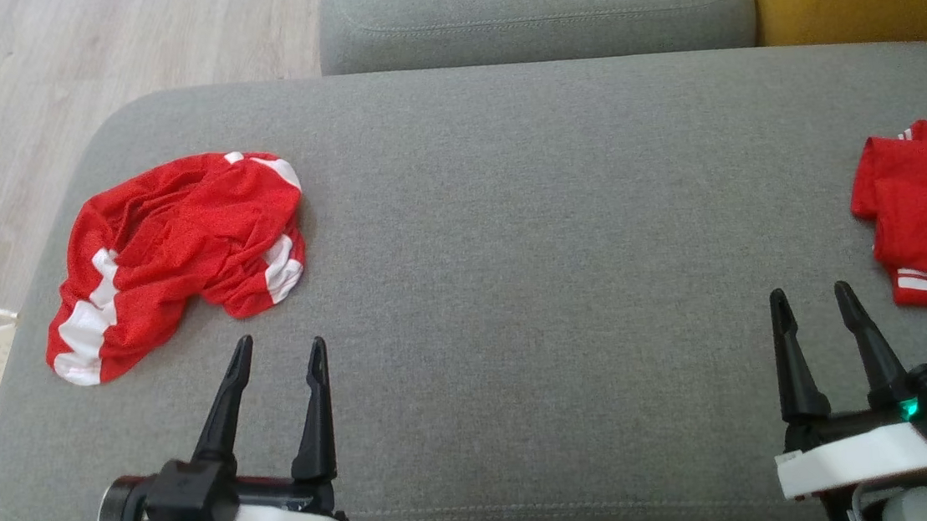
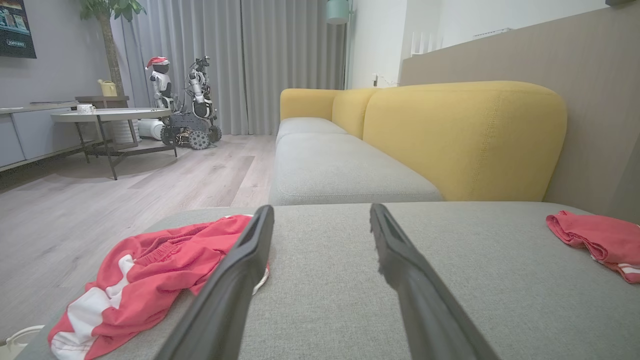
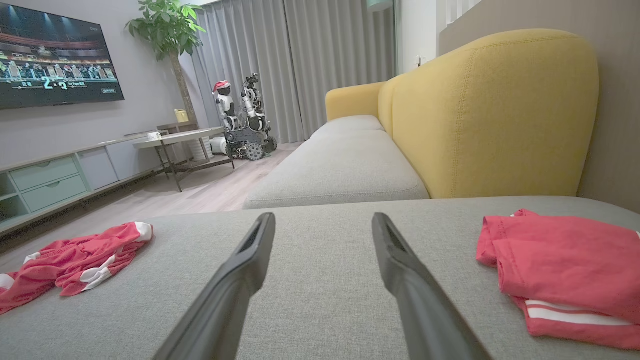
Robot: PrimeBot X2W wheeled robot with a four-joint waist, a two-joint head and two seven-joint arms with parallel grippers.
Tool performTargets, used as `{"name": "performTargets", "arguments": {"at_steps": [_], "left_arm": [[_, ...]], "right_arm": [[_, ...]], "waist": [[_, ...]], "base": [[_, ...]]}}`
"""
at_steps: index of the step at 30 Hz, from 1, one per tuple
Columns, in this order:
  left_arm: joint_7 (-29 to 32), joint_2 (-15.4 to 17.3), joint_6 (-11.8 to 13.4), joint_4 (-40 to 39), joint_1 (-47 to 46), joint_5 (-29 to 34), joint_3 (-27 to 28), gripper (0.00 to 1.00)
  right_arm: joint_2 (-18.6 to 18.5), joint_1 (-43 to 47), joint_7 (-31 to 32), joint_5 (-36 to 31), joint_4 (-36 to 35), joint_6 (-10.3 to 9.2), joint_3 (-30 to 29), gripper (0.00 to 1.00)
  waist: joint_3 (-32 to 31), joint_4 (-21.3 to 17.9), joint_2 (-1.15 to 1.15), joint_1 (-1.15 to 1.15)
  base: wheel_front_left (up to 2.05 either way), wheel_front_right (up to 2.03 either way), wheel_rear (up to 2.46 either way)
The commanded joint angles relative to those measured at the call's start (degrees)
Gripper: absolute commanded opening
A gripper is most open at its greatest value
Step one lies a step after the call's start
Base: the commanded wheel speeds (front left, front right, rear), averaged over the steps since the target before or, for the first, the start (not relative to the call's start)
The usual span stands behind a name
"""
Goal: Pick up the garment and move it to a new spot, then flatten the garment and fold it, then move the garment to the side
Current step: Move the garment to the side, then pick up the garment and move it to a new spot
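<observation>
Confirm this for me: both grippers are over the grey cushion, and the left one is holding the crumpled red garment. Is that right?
No. The left gripper holds nothing: its jaws stand open, and the crumpled red garment lies on the grey cushion beyond its fingertips, untouched, as the head view shows. The rest is right.
</observation>
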Motion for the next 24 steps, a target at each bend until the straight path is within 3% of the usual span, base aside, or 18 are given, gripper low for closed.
{"name": "performTargets", "arguments": {"at_steps": [1, 15, 24], "left_arm": [[-0.29, -0.14, -0.24, -1.62, -1.85, 0.27, 1.85, 1.0], [-0.29, -0.15, -0.15, -0.54, -1.52, 0.3, 1.41, 1.0], [-0.29, -0.15, 0.55, -0.98, -1.95, 0.02, 1.32, 1.0]], "right_arm": [[-0.13, -1.25, -0.46, 0.43, -2.29, 0.11, 1.58, 1.0], [-0.12, 0.13, -0.47, 0.42, -2.87, 0.11, 1.03, 1.0], [-0.12, 0.88, -0.47, 0.23, -3.64, 0.11, 1.86, 1.0]], "waist": [[-0.08, -0.12, 0.0, 0.0], [-0.39, 0.55, 0.0, 0.0], [-0.33, 4.91, 0.0, 0.0]], "base": [[0.0, 0.0, 0.0], [0.0, 0.0, 0.0], [0.0, 0.0, 0.0]]}}
